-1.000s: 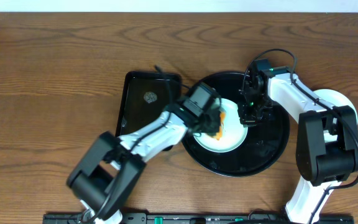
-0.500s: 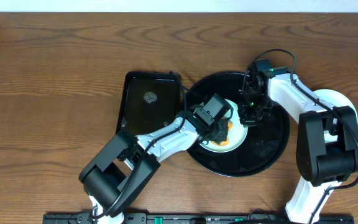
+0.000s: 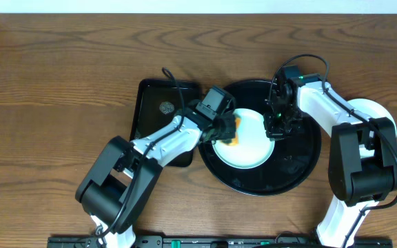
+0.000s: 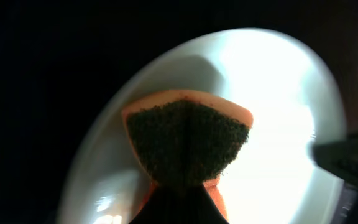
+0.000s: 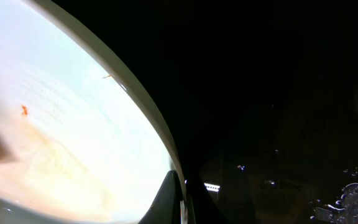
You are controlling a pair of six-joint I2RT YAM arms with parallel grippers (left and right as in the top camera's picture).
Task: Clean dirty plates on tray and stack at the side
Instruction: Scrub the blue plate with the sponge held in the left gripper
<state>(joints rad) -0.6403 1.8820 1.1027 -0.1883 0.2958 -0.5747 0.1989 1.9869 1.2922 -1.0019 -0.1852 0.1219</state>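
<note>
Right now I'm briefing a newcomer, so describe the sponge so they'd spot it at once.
Find the large round glossy black tray mid-table; a pale round plate lies in it. At the plate's left edge, the left pincer holds an orange sponge with a dark green scouring face; everything beside it is black or pale.

looks like a robot lab bench — left arm [image 3: 164,141] and right arm [image 3: 353,134] based by a black rail [image 3: 185,242] at a wood-grain table [image 3: 60,83], white wall [image 3: 185,5] behind.

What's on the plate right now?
An orange sponge, in the left gripper, rests on the plate near its rim; a faint sauce smear shows. Anything under the sponge is hidden.
</note>
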